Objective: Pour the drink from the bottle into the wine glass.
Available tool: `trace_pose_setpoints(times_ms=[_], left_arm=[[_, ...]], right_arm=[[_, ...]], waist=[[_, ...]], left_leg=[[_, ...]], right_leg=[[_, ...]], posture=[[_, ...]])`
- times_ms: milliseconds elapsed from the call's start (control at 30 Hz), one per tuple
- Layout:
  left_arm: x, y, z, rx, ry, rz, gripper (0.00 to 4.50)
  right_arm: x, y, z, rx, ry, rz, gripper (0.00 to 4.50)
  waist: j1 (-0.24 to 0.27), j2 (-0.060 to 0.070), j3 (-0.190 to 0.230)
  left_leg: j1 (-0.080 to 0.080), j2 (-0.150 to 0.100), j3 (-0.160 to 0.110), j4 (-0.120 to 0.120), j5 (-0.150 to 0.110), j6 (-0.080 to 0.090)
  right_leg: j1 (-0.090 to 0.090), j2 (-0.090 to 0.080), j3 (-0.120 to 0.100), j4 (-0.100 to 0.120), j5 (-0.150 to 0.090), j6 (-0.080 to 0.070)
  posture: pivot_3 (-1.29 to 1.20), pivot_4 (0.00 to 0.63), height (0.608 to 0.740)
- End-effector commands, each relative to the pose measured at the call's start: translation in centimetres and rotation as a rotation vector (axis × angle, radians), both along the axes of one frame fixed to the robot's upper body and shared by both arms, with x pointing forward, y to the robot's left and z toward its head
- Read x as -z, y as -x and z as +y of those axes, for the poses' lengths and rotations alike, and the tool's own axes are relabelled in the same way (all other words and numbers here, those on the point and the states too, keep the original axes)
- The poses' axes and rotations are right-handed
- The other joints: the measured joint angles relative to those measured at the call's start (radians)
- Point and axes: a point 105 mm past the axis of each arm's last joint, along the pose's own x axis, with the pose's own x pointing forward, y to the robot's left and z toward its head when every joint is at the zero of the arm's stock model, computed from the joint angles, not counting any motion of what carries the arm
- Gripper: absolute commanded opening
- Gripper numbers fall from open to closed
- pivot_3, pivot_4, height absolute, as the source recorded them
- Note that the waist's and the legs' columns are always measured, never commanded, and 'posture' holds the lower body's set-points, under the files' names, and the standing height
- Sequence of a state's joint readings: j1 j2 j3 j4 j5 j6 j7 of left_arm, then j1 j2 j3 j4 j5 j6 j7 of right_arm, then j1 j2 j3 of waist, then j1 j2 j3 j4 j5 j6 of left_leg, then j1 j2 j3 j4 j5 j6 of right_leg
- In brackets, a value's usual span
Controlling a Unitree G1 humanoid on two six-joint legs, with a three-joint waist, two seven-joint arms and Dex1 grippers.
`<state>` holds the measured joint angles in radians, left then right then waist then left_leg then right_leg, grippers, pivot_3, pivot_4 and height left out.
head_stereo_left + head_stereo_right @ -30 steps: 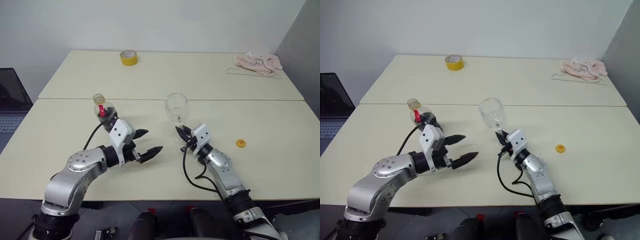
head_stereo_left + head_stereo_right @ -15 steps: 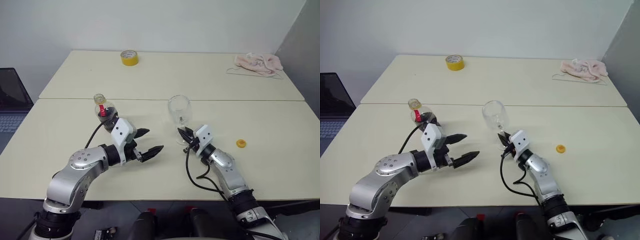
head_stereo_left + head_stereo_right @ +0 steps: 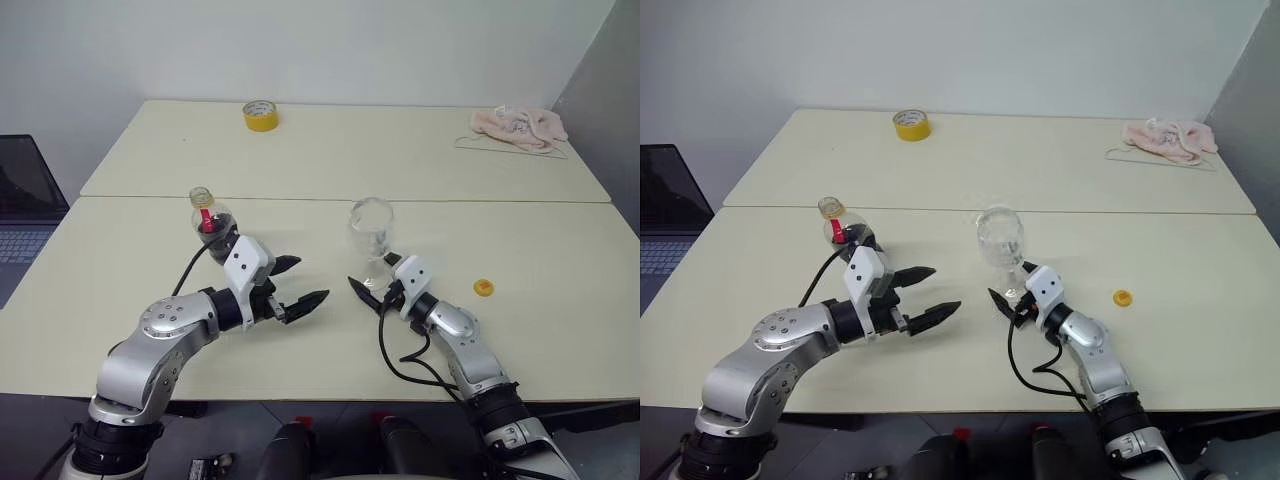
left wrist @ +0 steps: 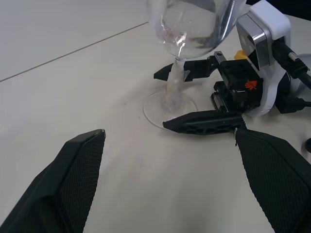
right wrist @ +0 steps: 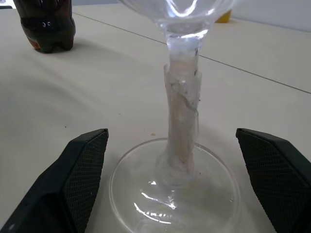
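The wine glass (image 3: pixel 371 243) is seen standing upright on the table (image 3: pixel 560 300) near the centre, its stem framed between the spread fingers of the right gripper (image 3: pixel 372 289), which lie at either side of the foot without pinching it. The bottle (image 3: pixel 208 222), uncapped and holding dark drink (image 5: pixel 46 29), is placed well apart at the glass's 9 o'clock. The left gripper (image 3: pixel 292 283) is held spread wide at the bottle's 4 o'clock, nothing being gripped, and a small yellow cap (image 3: pixel 482 288) is seen at the glass's 3 o'clock.
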<state>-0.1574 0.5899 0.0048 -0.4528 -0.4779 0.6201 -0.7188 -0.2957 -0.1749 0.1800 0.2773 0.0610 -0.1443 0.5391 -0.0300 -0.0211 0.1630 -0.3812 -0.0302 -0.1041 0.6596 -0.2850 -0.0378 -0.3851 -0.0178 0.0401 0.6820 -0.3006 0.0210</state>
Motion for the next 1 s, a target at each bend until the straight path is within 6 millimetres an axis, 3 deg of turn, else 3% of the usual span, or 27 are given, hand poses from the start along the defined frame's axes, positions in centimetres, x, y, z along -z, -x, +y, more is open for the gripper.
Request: trace_pose_setpoints(times_ms=[33,667,867,1000], left_arm=[[-1.1,0.1,-0.4,0.036,-0.02,-0.09,4.5],[-2.0,0.3,0.3,0.007,0.006,-0.215,4.5],[-1.4,0.4,1.3,-0.092,0.068,-0.162,4.5],[-1.1,0.6,2.3,-0.168,0.034,-0.217,4.5]], right_arm=[[-0.4,0.1,-0.3,0.006,-0.001,-0.013,4.47],[-0.9,3.9,-1.3,-0.118,0.089,0.065,4.47],[-3.5,7.4,-3.4,-0.212,0.127,0.12,4.47],[-5.5,9.7,-3.9,-0.28,0.144,0.138,4.47]], waist=[[0.0,0.0,0.0],[0.001,0.0,0.0],[0.003,0.0,0.0],[0.003,0.0,0.0]], left_leg=[[0.0,0.0,0.0,0.0,0.0,0.0],[0.0,0.0,0.0,0.0,-0.002,0.003],[-0.001,0.0,-0.001,0.0,-0.002,0.004],[0.0,0.0,-0.002,0.0,-0.002,0.004]], right_leg=[[0.0,0.0,0.0,0.0,0.0,0.0],[0.0,0.0,0.0,0.0,0.0,0.0],[0.0,0.0,0.0,-0.001,0.0,0.0],[0.001,0.0,-0.001,-0.001,0.0,0.0]], posture=[[0.0,0.15,0.74],[0.0,0.15,0.74],[0.0,0.15,0.74],[0.0,0.15,0.74]])
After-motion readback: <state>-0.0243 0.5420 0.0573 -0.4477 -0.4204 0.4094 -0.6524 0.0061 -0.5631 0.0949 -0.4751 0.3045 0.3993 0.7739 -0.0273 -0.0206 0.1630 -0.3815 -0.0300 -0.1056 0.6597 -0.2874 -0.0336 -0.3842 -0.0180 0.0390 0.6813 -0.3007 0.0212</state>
